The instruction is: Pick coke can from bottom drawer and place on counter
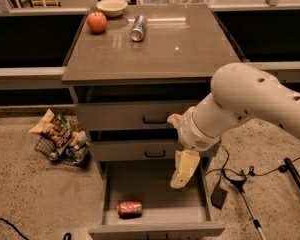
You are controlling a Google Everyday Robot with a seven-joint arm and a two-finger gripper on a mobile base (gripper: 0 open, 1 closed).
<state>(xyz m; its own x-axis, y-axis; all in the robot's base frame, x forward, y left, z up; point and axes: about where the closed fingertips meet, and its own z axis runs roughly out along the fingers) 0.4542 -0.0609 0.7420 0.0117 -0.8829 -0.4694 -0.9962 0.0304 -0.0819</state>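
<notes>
The coke can [129, 208] is red-orange and lies on its side near the front left of the open bottom drawer [155, 196]. The gripper [182, 174] hangs from the white arm over the right part of the drawer, above and to the right of the can, apart from it. The counter [155, 49] is the glossy grey-brown top of the cabinet. The two upper drawers [140, 119] are closed.
On the counter stand a red apple [96, 22], a white bowl [112, 6] and a silver-and-blue can [137, 28] lying on its side. A wire basket with snack bags [60, 136] sits on the floor at the left. Cables and a black stand [240, 184] lie at the right.
</notes>
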